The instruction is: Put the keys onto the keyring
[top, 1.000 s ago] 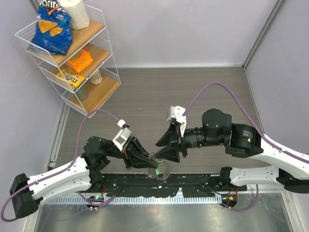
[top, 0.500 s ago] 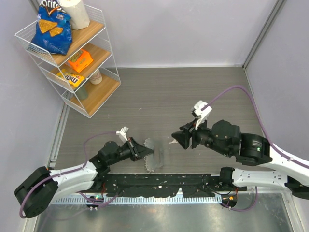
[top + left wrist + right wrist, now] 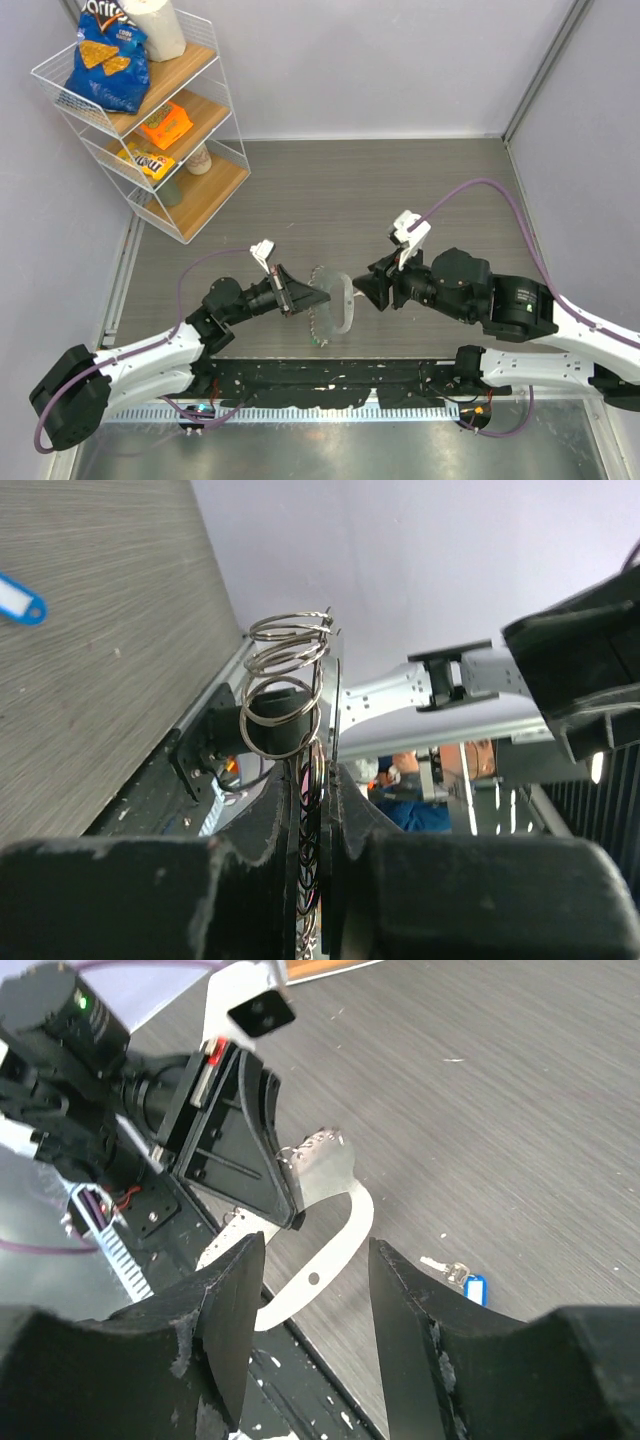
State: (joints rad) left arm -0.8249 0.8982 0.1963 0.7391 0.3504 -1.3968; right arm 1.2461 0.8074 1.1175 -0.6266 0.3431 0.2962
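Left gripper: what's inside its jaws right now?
The left gripper is shut on the keyring, whose wire coils stick out past the tips. Its fingers hide the clamped part.

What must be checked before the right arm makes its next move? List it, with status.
1. Left gripper shut on keyring: ok.
2. Keyring held up off the table, facing the right arm: ok.
3. Right gripper open and empty: ok.
4. Blue key lying free on the table: ok.
5. Right gripper lined up over the blue key: not ok; it points at the keyring, and the key is off to one side.
6. Ring coil parted for threading: cannot tell.
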